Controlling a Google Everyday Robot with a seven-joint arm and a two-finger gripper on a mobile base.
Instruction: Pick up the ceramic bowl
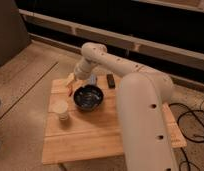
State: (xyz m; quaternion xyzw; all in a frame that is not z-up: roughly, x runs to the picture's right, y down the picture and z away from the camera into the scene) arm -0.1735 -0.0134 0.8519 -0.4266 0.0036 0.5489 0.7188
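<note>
The ceramic bowl (88, 96) is round, shallow and glossy dark, with a paler sheen inside. It sits on the wooden table (100, 130), left of middle. The white arm reaches in from the lower right and bends over the table's back left. My gripper (72, 82) is at the arm's end, just behind and left of the bowl's rim, low over the table. It looks tan and orange there.
A small white cup (61, 111) stands left of the bowl near the table's left edge. A dark flat object (110, 80) lies at the back of the table. Black cables (192, 125) lie on the floor at right. A wall ledge runs behind.
</note>
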